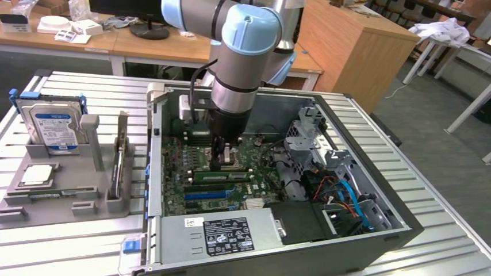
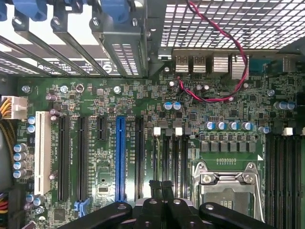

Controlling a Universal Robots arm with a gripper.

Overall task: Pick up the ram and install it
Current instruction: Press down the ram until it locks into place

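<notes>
Long thin green circuit-board RAM stick w/ dark chips (image 1: 221, 171) was seen standing on edge, apparently in a slot, just below the jaws. Judged light, stiff, fragile; best held by its long top edge. Black gripper (image 1: 222, 150) jaws were pressed together, nothing clamped, over green motherboard (image 1: 265, 152).
</notes>
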